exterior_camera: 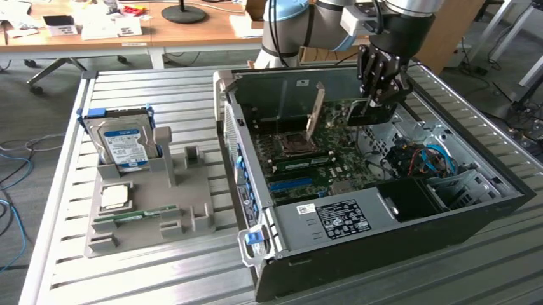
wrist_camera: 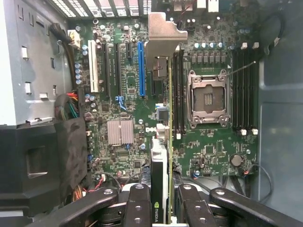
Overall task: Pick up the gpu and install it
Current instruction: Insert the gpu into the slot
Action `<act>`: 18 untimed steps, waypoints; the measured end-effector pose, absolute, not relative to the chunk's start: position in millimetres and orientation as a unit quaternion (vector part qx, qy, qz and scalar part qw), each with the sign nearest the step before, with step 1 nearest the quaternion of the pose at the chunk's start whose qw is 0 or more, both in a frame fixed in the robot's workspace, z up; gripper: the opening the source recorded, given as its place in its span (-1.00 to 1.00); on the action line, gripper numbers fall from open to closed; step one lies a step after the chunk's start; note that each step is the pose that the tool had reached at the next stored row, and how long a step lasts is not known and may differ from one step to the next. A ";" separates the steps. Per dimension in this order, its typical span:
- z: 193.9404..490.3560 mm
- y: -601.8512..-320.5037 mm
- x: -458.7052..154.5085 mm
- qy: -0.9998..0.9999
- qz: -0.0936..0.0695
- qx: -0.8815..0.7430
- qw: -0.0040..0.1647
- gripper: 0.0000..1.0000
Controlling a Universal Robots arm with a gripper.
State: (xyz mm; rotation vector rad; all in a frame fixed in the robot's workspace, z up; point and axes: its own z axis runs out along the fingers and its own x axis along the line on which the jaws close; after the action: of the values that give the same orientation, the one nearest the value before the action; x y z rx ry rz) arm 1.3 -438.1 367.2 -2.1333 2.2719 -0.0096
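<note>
Worktop: slatted metal table that carries a holder tray and an open computer case.
Holder tray: grey, toward the worktop's edge on the exterior view's left. A hard drive with a blue label stands upright at its far end. A green RAM stick lies flat nearer the front.
Computer case: lies on its side over the worktop's half on the exterior view's right, open face up, with the motherboard flat on its floor.
Gpu: inside the case opening, raised above the motherboard and turned on edge. Its silvery bracket is at the end toward the exterior view's left.
Claw: reaching down into the case and closed on the gpu. One finger presses on each flat face, at the end away from the bracket.
Long axis: the card runs straight out from the claw to the bracket, parallel to the blue slot.
Offset: the card's lower edge hangs between the blue slot and the CPU socket. The slot is just beside the card, on the side away from the socket, not under it.
Progress: by my judgement the pick-up is done and the card is not yet seated in any slot.
</note>
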 end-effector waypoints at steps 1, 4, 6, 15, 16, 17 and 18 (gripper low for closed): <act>366.8 -438.4 1.3 0.729 -0.003 -0.684 0.013 -0.47; 365.2 -439.1 1.3 0.729 -0.003 -0.684 0.013 -0.47; 364.7 -439.4 1.3 0.729 -0.003 -0.684 0.013 -0.47; 362.9 -440.8 1.3 0.729 -0.003 -0.685 0.012 -0.47; 362.8 -440.9 1.3 0.729 -0.003 -0.684 0.012 -0.47; 362.8 -440.9 1.3 0.729 -0.003 -0.684 0.012 -0.47; 362.8 -440.9 1.3 0.729 -0.003 -0.684 0.012 -0.47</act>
State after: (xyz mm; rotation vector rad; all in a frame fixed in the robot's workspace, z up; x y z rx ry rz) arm 1.3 -440.9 362.8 -2.1337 2.2723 -0.0106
